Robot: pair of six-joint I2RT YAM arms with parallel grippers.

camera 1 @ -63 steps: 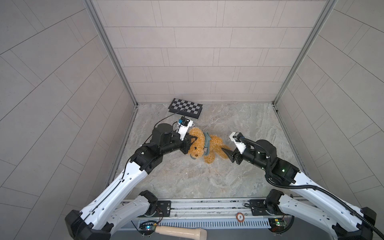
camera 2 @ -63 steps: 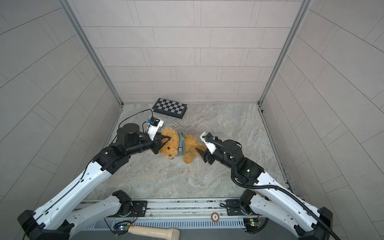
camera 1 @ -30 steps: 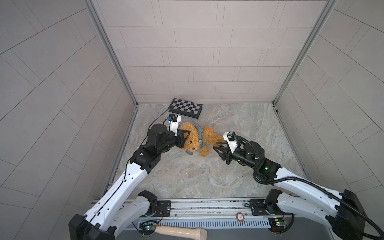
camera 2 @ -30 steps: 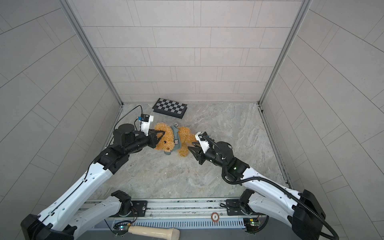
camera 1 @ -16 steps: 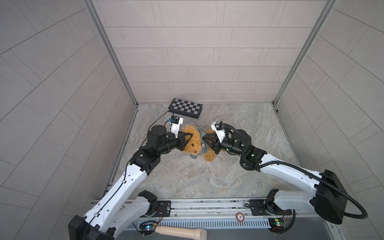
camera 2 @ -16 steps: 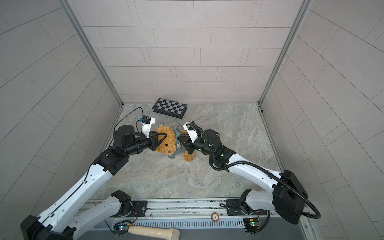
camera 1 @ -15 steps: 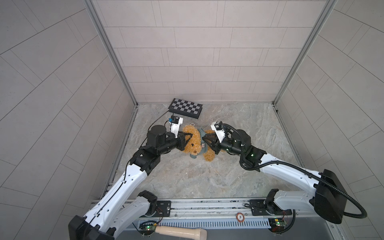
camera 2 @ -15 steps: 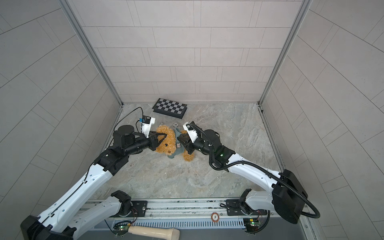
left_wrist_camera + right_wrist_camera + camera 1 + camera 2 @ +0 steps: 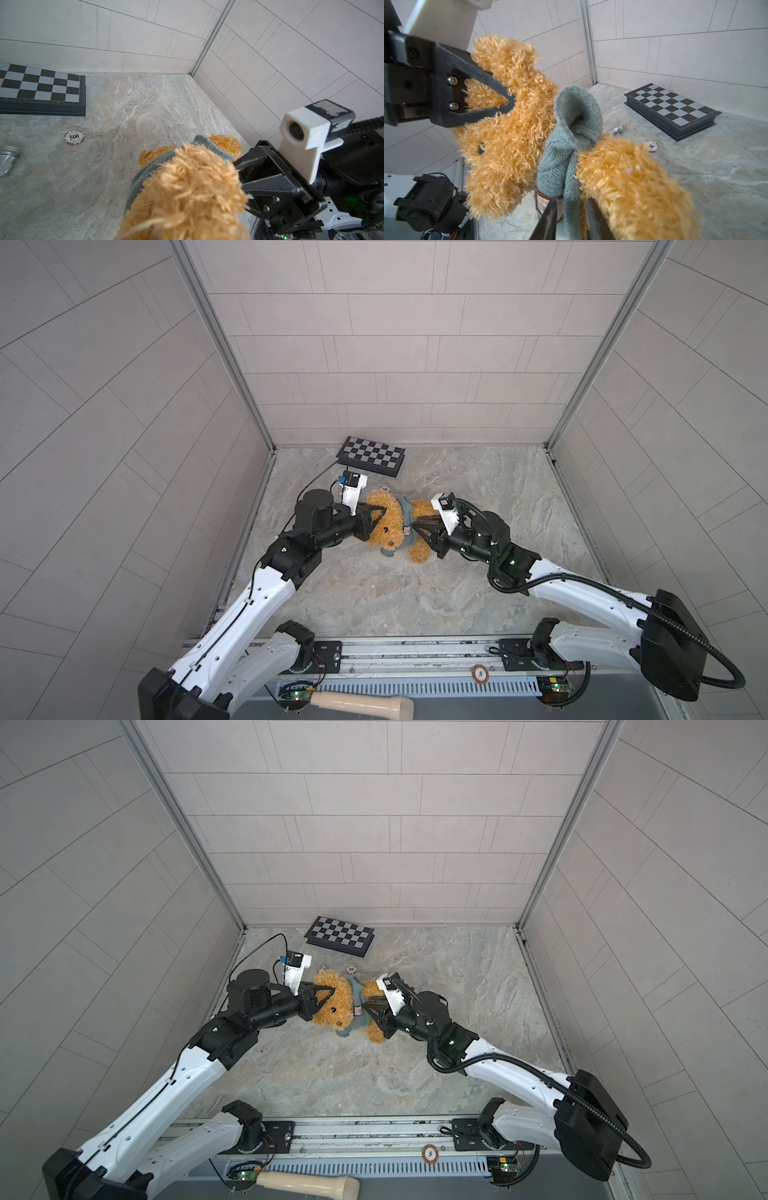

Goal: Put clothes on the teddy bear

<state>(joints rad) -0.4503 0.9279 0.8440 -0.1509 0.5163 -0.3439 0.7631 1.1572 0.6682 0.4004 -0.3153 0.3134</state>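
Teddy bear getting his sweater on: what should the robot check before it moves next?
1. Left claw shut on the teddy bear, at its head: ok.
2. Sweater between the fingers of the right claw: ok.
3. That grip tight: cannot tell.
4. Sweater pulled down over the body: not ok, bunched near the neck.
5. Poker chip and silver chess piece apart from the bear: ok.
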